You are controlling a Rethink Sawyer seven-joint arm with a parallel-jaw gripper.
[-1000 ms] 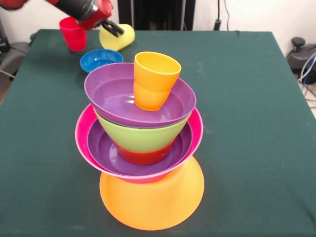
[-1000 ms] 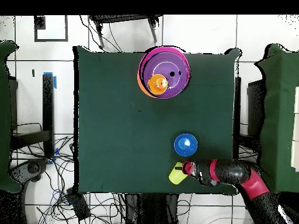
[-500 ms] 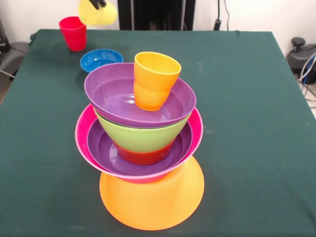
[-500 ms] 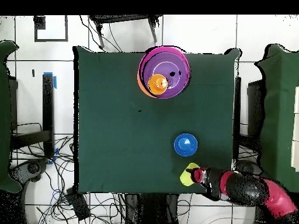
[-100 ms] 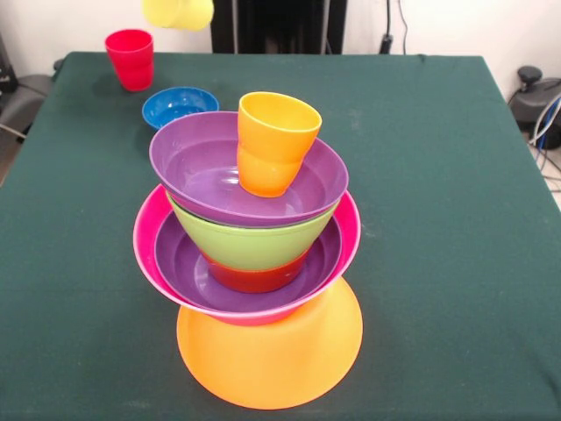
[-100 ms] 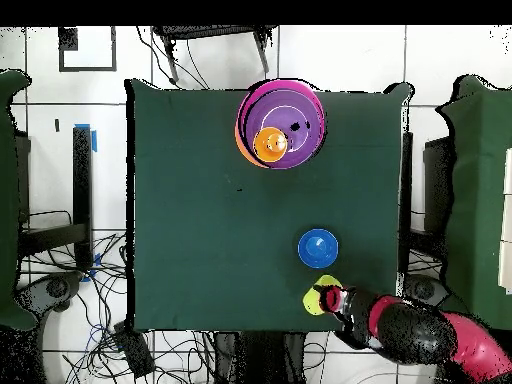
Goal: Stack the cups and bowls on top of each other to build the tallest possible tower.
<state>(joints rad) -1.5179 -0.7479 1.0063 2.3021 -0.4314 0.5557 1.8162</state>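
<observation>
**A:** Jaws look clamped on the translucent pale yellow plastic cup (image 6: 320,297). From overhead the gripper (image 6: 330,296) has its black tips right at the cup's rim, with the cup sticking out past them. From the front you only catch the cup's lower part (image 5: 179,12) hanging at the top edge, up off the table.

**B:** And the rest?

**A:** Just beside it overhead sits the small blue plastic bowl (image 5: 179,105), empty on the dark green tablecloth (image 5: 438,219). The little red plastic tumbler (image 5: 130,59) stands upright near that. Well apart from all this is the tower (image 5: 254,254): a large upturned orange bowl (image 5: 270,360) as base, then a hot pink bowl (image 5: 149,263), a purple one, a small red-orange one, a lime green one, another wide purple bowl (image 5: 202,153), and an orange cup (image 5: 273,140) standing inside that top bowl.
</observation>
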